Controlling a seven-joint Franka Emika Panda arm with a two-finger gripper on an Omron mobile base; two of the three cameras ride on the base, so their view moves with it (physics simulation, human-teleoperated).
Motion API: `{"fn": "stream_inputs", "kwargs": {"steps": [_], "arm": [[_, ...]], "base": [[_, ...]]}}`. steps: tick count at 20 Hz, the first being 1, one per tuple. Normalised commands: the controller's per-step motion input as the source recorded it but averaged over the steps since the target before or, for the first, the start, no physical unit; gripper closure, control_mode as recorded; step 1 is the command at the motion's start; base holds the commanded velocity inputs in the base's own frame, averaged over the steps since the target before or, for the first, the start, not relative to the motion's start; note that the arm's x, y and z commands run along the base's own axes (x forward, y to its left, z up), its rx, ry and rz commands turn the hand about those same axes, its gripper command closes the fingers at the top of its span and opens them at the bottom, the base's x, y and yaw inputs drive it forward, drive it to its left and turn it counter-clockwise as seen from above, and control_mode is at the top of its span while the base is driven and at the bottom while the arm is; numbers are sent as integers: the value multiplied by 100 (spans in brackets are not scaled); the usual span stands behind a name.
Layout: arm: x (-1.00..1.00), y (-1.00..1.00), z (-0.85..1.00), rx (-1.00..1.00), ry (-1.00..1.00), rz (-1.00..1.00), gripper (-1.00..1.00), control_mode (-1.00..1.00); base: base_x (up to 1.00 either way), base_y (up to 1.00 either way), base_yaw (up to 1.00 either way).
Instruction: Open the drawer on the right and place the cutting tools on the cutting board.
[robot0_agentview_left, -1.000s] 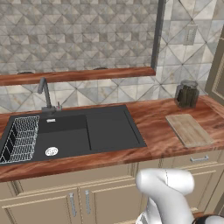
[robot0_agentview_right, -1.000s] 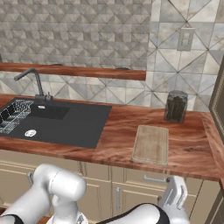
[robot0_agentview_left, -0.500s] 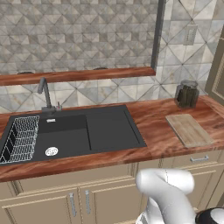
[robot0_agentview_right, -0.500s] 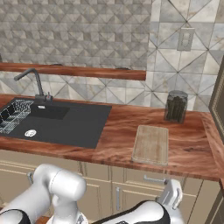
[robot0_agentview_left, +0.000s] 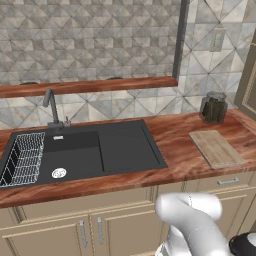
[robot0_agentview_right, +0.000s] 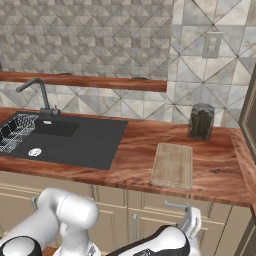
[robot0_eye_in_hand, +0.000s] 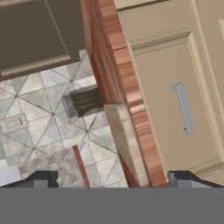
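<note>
While my claw (robot0_eye_in_hand: 108, 179) hangs wide open before the shut drawer (robot0_eye_in_hand: 175, 109), I should square up on its handle (robot0_eye_in_hand: 183, 108) — fingers straddling the bar — then pull straight

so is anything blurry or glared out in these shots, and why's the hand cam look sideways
Left base view: sharp, even light, no glare on the cutting board. Right base view: equally crisp, with soft sheen on the countertop. Hand view: rolled, so the drawer front stands on end; slightly soft, no glare.
</note>
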Motion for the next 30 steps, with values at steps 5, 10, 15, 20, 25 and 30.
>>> {"fn": "stream_inputs", "kwargs": {"steps": [5, 10, 15, 20, 25, 30], "arm": [[46, -2, -27, 0, 0, -1, -100, -100], [44, -8, -34, 1, 0, 0, -100, -100], [26, -1, -46, 0, 0, 0, -100, -100], [12, -4, -46, 1, 0, 0, -100, -100], [13, -6, -32, 2, -1, 0, -100, -100], [16, -8, -25, 2, 0, 0, -100, -100]], "base": [[0, 0, 0], [0, 0, 0], [0, 0, 0], [0, 0, 0], [0, 0, 0], [0, 0, 0]]}}
